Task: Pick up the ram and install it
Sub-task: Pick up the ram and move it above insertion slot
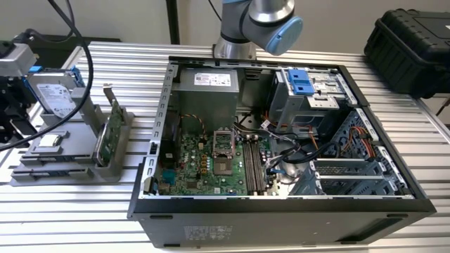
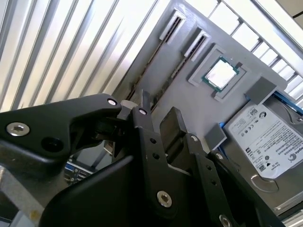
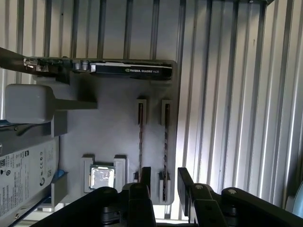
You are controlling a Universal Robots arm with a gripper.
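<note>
Over the grey tray point(image 3: 113, 123), the gripper point(image 3: 164, 179) hangs spread open by the ram point(image 3: 165, 137).
From the exterior view's left: a boxy silver drive point(image 1: 56, 92), an upright green card point(image 1: 105, 134), then the open black case point(image 1: 281, 211) on a ribbed metal table point(image 1: 70, 211). In the first wrist view the thin dark ram stands edge-up in a narrow slot, parallel to another stick point(image 3: 140, 137). Its near end lies between the matte black fingers point(image 3: 184, 182), which grip nothing; whether they touch it I cannot tell.
</note>
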